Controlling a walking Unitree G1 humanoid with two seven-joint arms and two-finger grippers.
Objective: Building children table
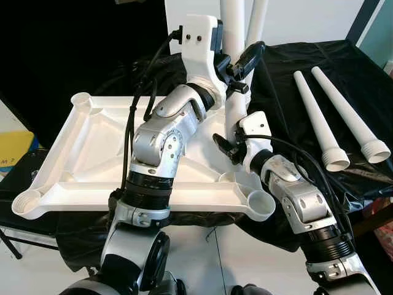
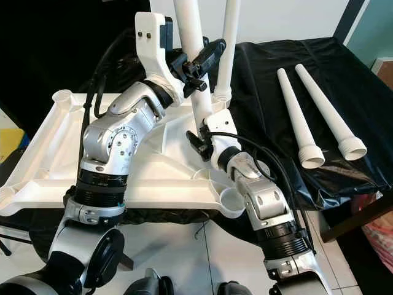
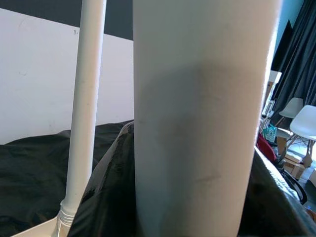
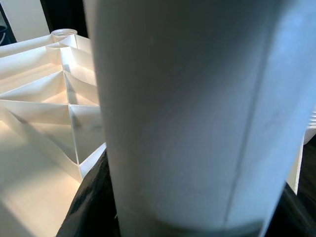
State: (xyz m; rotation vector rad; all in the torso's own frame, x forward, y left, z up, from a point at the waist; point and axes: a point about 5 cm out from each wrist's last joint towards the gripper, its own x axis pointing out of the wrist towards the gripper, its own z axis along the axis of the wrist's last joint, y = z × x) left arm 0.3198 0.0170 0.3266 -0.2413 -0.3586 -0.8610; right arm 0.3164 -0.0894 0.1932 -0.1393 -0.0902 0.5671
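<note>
- On the black-draped bench (image 1: 295, 61) lies the white tabletop (image 1: 80, 160), flipped underside up, its ribs and round corner sockets showing.
- Near its far right corner a white leg (image 2: 191, 67) stands upright; both arms hold it.
- High on that leg is the left gripper (image 2: 195, 64), its black jaws pinching the tube from either side.
- Lower down, close to the tabletop, the right gripper (image 2: 202, 138) sits against the same leg; one black finger (image 1: 224, 147) shows on the leg's left side, and the wrist view has the tube pressed up close, so the jaws appear to pinch it.
- Just behind, a second leg (image 2: 228, 49), thinner in view, stands upright with its threaded end in the far corner socket.
- To the right, well apart from the tabletop, two spare legs (image 1: 325, 120) lie side by side on the black cloth, wide threaded ends toward the robot.
- At the near right corner an open socket (image 1: 261, 204) faces up, beside the right forearm.
- Beyond the bench, the left wrist view catches a white chair (image 3: 302, 123).
</note>
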